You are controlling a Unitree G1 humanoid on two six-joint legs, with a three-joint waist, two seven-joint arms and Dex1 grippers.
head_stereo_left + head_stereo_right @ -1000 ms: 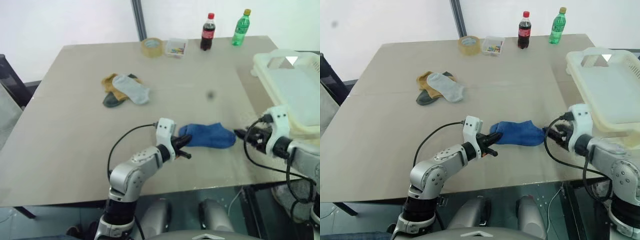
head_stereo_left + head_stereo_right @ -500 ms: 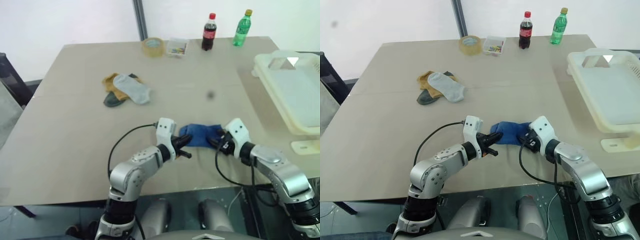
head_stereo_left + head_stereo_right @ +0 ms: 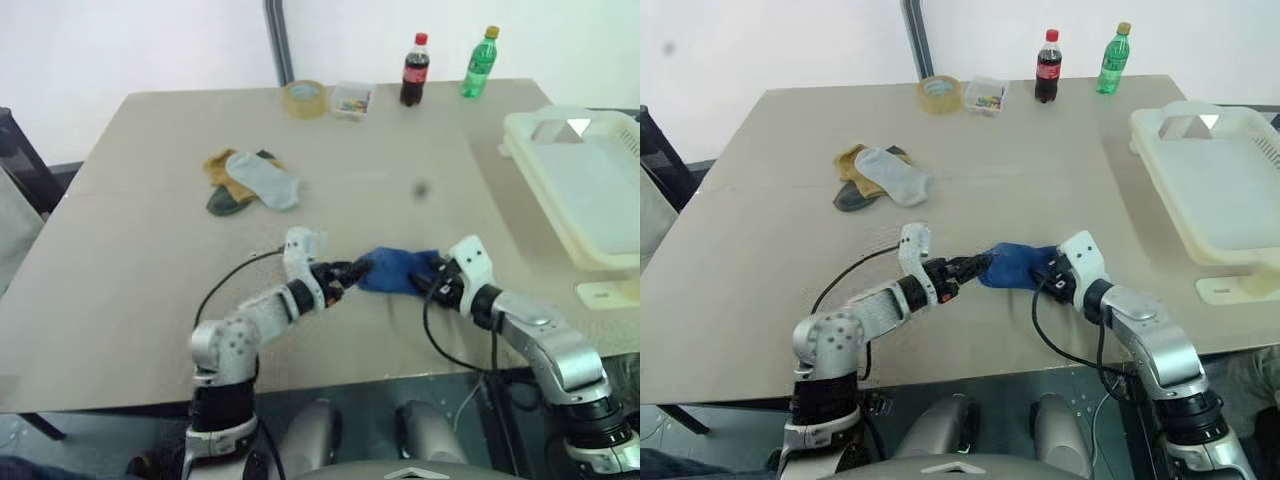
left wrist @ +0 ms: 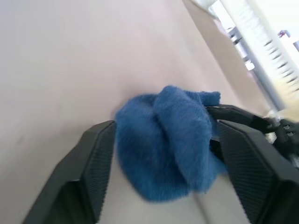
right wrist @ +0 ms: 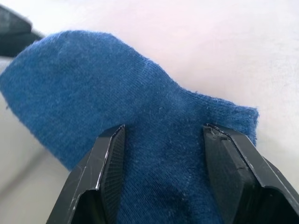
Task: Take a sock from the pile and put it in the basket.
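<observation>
We count one blue sock (image 3: 398, 271) on the table (image 3: 150, 250), apart from the pile (image 3: 248, 180) of three: mustard, grey, dark green. One basket (image 3: 590, 190) sits at the right edge. Both arms reach low and level toward the fuzzy knit sock. The left gripper (image 4: 163, 154) stands spread around its bunched end; the right gripper (image 5: 163, 168) stands parted over the other end, not pinching.

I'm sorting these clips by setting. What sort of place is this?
Probably a lab or test room, not a home: a bare table against a plain white wall, set with practice props, namely socks, a roll of tape, two drink bottles and a plastic basket.
</observation>
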